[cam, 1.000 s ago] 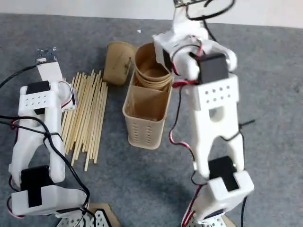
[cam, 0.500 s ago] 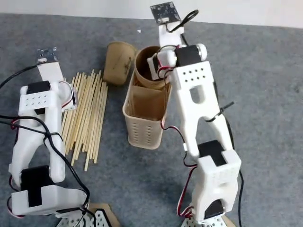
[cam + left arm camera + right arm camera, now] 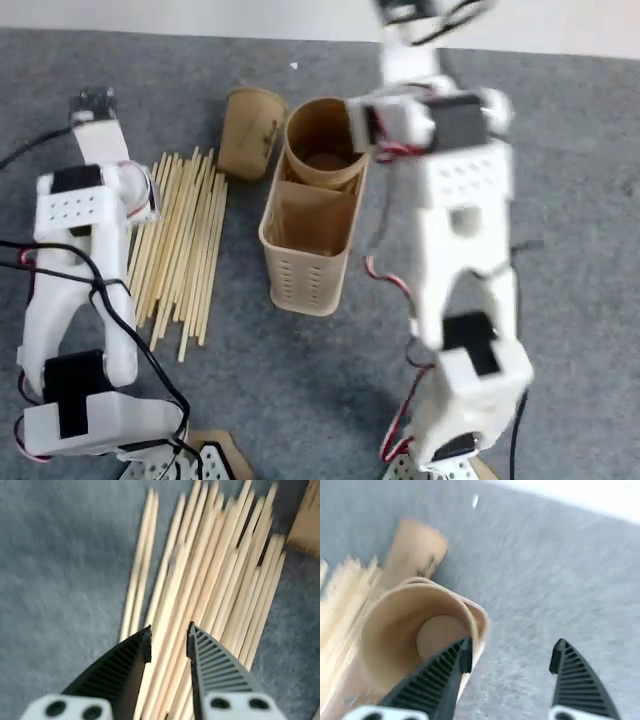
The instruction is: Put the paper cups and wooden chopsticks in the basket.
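Done: upright cup [image 3: 322, 150] in basket [image 3: 305, 270].
Remaining: lying cup [image 3: 248, 130], chopsticks [image 3: 180, 250] on worktop [image 3: 570, 200].
Left tool [image 3: 169, 640]: narrow gap, empty.
Right tool [image 3: 512, 662]: wide, empty.

Matt paper cups [image 3: 248, 130], smooth pale wooden chopsticks [image 3: 180, 250], matt perforated plastic basket [image 3: 300, 285], fuzzy cloth table cover [image 3: 580, 200]

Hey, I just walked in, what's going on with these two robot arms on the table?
The right gripper is open next to a paper cup that stands in the basket. A second cup lies on its side on the table beside the basket. The left gripper hangs open over the wooden chopsticks, which lie loose on the table, none in the basket yet.
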Available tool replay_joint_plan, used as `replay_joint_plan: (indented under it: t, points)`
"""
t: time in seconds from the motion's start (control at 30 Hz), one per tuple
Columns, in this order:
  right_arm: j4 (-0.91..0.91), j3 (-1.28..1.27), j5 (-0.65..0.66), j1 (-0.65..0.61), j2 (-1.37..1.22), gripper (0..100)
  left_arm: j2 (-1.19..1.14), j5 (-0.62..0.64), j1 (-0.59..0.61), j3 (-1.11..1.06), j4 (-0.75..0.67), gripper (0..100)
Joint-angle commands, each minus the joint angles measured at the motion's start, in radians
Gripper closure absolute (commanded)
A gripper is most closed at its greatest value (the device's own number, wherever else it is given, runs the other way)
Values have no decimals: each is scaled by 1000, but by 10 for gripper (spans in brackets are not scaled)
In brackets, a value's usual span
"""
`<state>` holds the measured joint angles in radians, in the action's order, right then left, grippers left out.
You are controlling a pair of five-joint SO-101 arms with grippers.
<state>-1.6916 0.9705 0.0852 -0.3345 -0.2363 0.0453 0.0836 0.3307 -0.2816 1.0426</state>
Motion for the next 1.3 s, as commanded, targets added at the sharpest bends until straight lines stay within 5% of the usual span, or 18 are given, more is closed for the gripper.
replay_joint_plan:
  t: [0.0,0.23,0.33,0.47,0.7,1.0,1.27]
  points:
    - [-73,50,38,148,239,738,4,-83,-10,165,49,849]
    - [-70,-532,210,329,440,738,-116,-89,-67,512,183,848]
    - [13,-840,253,424,542,738,-257,-120,-76,700,430,839]
    - [386,-1360,269,533,763,738,-472,-295,-84,892,755,790]
    - [901,-2195,262,538,1102,738,-616,-433,-59,889,746,896]
    - [931,-2433,259,555,1336,738,-627,-433,-180,776,700,897]
    - [1055,-2597,261,634,1498,738,-619,-379,-239,576,493,843]
